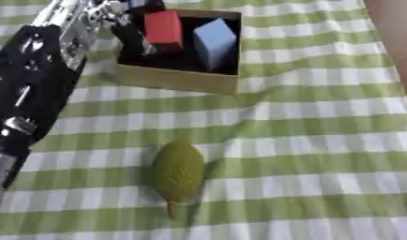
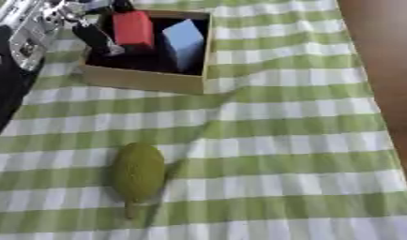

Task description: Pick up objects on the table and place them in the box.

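An open cardboard box stands at the far left of the green-and-white checked cloth. Inside it a light blue block leans upright, and a red block stands beside it. My left hand reaches in over the box's left rim, its dark fingers curled against the red block's left side and top. A green oval fruit with a short stem lies on the cloth in the near middle, well apart from the hand. My right hand shows in neither view.
My black and silver left arm runs along the left side from the near edge up to the box. The table's right edge and brown floor show at the upper right. Bare cloth lies right of the fruit.
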`<state>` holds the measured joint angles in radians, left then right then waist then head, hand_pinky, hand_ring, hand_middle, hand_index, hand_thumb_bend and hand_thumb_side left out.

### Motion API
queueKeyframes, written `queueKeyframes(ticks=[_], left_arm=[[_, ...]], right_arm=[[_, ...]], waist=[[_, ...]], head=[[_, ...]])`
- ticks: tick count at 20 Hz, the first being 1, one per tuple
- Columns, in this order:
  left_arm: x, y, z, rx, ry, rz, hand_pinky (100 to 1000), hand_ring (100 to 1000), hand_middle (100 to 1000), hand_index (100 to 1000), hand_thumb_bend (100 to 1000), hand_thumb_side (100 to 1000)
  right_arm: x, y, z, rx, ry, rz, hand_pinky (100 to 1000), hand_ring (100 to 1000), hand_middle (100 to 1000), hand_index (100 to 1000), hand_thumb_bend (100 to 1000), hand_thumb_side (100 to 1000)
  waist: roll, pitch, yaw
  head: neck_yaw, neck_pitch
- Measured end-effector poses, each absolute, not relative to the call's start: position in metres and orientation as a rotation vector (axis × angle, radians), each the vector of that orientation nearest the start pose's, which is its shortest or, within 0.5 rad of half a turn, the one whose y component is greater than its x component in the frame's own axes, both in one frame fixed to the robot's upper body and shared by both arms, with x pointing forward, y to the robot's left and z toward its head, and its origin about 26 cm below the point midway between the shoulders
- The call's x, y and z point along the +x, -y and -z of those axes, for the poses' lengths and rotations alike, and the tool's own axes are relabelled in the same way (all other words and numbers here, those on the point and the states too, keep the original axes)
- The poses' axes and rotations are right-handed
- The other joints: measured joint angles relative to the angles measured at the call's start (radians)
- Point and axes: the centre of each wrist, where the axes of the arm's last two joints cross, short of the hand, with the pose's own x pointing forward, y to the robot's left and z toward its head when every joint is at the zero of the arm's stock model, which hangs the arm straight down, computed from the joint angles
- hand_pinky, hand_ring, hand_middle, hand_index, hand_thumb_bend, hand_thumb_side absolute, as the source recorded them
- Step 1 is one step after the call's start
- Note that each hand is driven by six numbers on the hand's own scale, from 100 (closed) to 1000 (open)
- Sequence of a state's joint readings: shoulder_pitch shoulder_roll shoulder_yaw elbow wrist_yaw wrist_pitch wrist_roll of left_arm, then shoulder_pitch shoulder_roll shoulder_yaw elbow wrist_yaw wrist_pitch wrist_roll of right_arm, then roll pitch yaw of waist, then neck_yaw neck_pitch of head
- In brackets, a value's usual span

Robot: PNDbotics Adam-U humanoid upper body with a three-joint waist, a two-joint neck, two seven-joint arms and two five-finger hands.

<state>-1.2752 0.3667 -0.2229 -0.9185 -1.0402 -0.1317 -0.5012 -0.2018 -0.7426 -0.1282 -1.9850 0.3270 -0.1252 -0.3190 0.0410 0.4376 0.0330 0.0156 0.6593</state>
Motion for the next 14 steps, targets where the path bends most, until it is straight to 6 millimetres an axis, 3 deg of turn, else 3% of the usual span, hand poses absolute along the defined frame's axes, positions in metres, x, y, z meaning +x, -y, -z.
queueKeyframes(ticks=[6,14], left_arm=[[0.475,-0.171,-0.346,1.126,1.59,1.624,943,891,815,954,708,536],[0.434,-0.166,-0.385,1.094,1.801,1.669,920,869,794,932,587,479]], right_arm=[[0.28,0.352,-0.238,1.516,-3.215,0.811,889,839,627,834,100,417],[0.279,0.354,-0.234,1.549,-3.226,0.806,889,839,628,834,100,419]], waist=[[0.0,0.0,0.013],[0.0,-0.006,0.046]], head=[[-0.002,0.017],[-0.025,0.044]])
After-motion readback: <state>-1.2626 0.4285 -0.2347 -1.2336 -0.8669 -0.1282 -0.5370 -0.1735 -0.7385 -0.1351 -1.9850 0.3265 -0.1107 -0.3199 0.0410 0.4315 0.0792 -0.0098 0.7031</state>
